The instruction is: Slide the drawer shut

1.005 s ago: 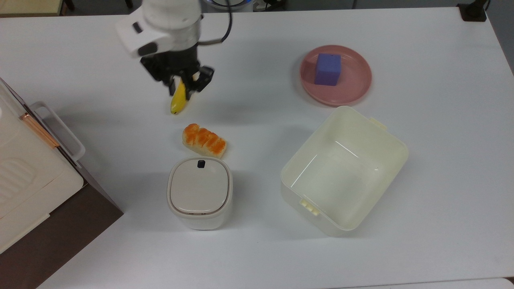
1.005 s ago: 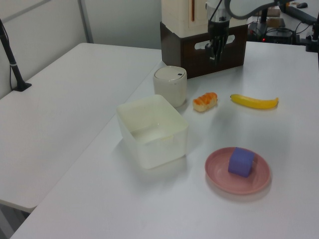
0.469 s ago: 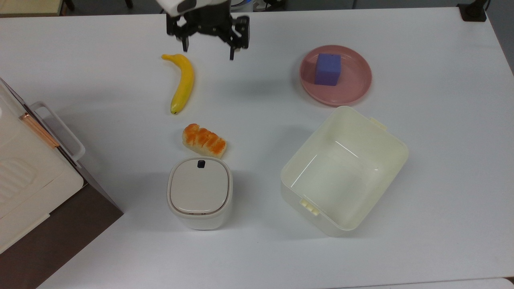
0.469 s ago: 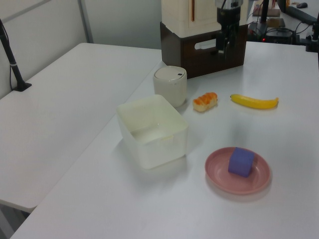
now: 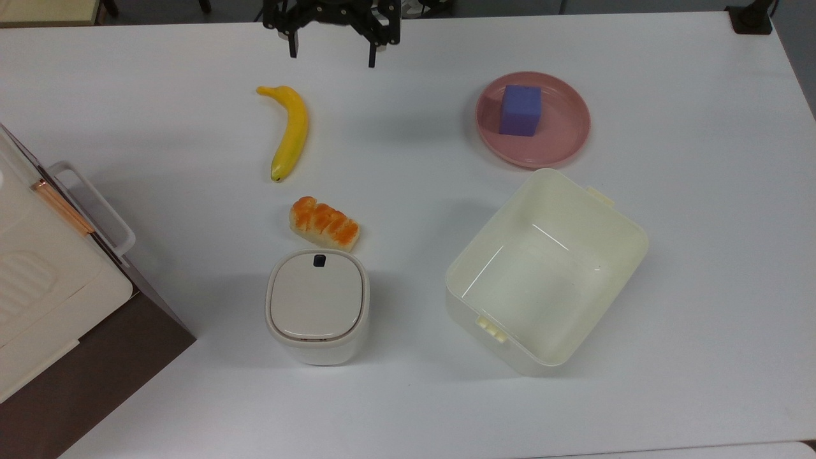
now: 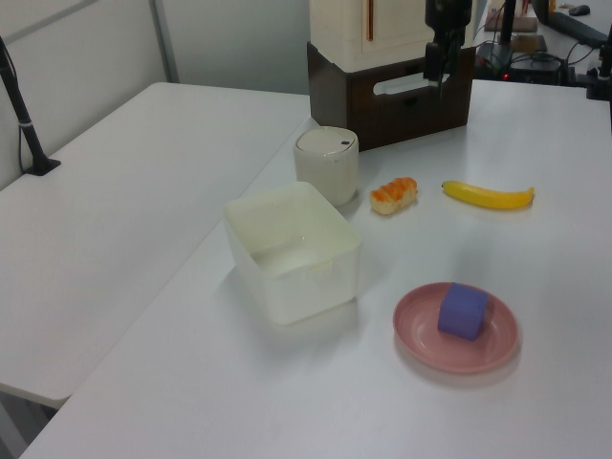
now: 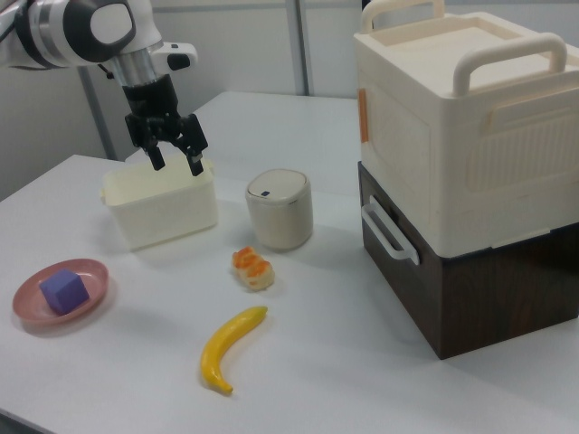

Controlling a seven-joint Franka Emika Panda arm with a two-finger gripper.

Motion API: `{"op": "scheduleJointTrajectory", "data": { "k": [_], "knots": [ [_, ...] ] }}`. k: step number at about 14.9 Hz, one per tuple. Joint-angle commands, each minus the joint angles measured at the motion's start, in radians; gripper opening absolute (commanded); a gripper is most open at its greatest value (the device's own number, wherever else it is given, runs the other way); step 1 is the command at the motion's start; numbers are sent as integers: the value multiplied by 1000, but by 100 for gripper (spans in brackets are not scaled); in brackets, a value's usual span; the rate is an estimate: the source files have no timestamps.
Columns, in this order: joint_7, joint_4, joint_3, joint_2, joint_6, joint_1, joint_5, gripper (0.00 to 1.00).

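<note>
The drawer (image 7: 405, 287) is the dark brown front of the cabinet (image 5: 95, 366), with a white loop handle (image 7: 387, 231). Its front lies flush with the cabinet body in the right view. The same handle (image 5: 94, 205) shows at the top view's left edge, and the drawer front (image 6: 402, 107) faces the table in the left view. My gripper (image 5: 332, 52) hangs open and empty at the table's far edge in the top view, well away from the handle. It hovers high above the table, in front of the cream bin in the right view (image 7: 176, 164), and before the cabinet's right end in the left view (image 6: 436, 69).
A banana (image 5: 290, 131), a bread piece (image 5: 324, 223) and a white lidded container (image 5: 317, 305) lie between gripper and cabinet. A cream bin (image 5: 548, 268) and a pink plate (image 5: 561, 152) with a purple block (image 5: 520, 109) sit to the top view's right. A cream crate (image 7: 461, 117) tops the cabinet.
My gripper has left the spot over the banana, moving toward the table's far edge and to the top view's right, and its fingers have spread wide. The banana now lies uncovered.
</note>
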State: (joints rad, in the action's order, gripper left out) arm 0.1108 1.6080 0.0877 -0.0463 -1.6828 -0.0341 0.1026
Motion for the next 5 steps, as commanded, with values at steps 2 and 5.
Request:
{"op": "scheduleJointTrajectory", "data": {
  "k": [2, 5],
  "knots": [
    [-71, 26, -51, 42, 34, 25, -61, 100],
    [-69, 26, -45, 42, 46, 25, -61, 100]
  ]
}}
